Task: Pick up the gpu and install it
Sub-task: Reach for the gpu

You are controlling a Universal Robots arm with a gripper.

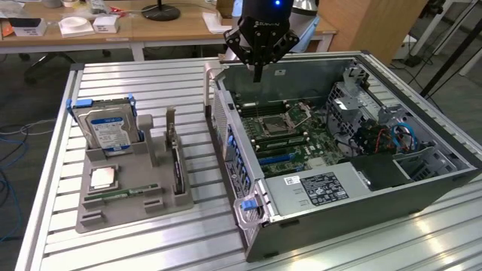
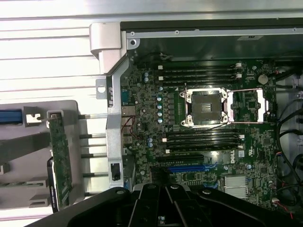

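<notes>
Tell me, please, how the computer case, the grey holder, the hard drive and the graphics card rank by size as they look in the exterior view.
1. computer case
2. grey holder
3. hard drive
4. graphics card, seen edge-on, so its place below the hard drive is unsure.

the open computer case (image 1: 362,226) lies on my slatted aluminium table (image 1: 135,79). inside it i see the motherboard (image 1: 301,149) with an empty cpu socket (image 2: 207,108), a blue expansion slot (image 2: 185,167) and a labelled power supply (image 1: 320,189). beside the case, toward the exterior view's left, a grey parts holder (image 1: 113,217) carries an upright hard drive (image 1: 109,131), a cpu chip (image 1: 103,176) and a memory stick (image 1: 121,195). wooden desks (image 1: 173,31) stand beyond the case.
</notes>
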